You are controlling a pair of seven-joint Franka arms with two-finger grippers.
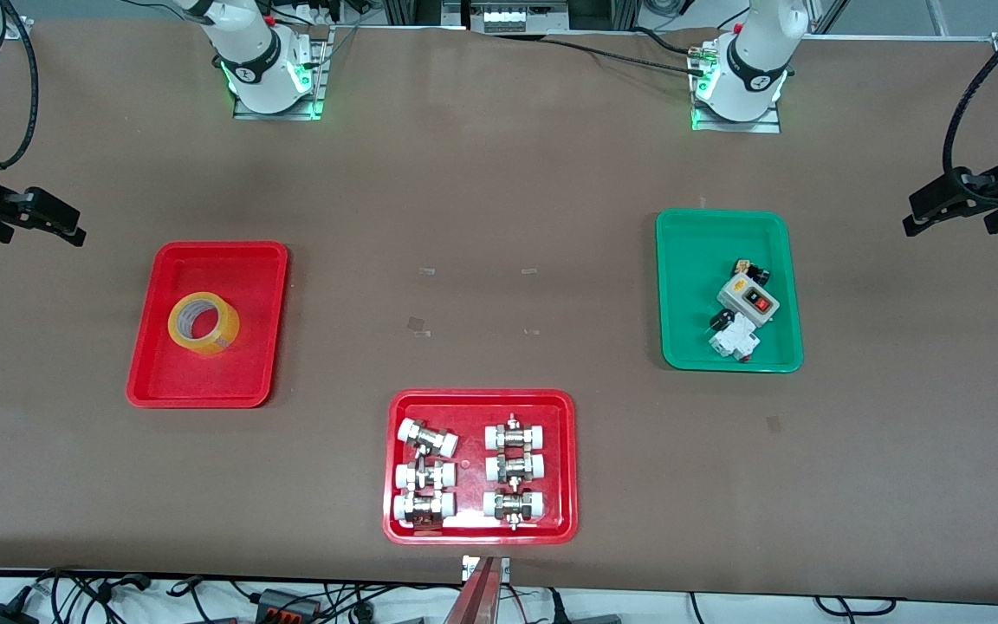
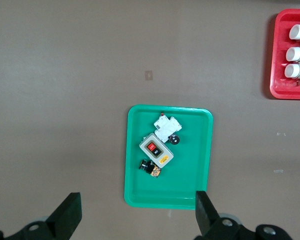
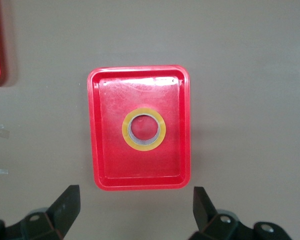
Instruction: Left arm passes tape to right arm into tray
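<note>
The yellow tape (image 1: 223, 330) lies flat in the plain red tray (image 1: 161, 368) toward the right arm's end of the table. The right wrist view looks straight down on the tape (image 3: 161, 130) at the middle of the tray (image 3: 109, 162). My right gripper (image 3: 135, 193) hangs high above the table beside the tray's short edge, open with nothing between its fingers; it shows in the front view (image 1: 64, 223) at that end of the table. My left gripper (image 2: 138, 200) is also open and holds nothing, high over the green tray's edge, and shows in the front view (image 1: 922, 212).
A green tray (image 1: 690, 286) with a switch box and small electrical parts sits toward the left arm's end. A wider red tray (image 1: 569, 459) of white-capped metal fittings lies nearest the front camera. Small tape marks dot the brown table between them.
</note>
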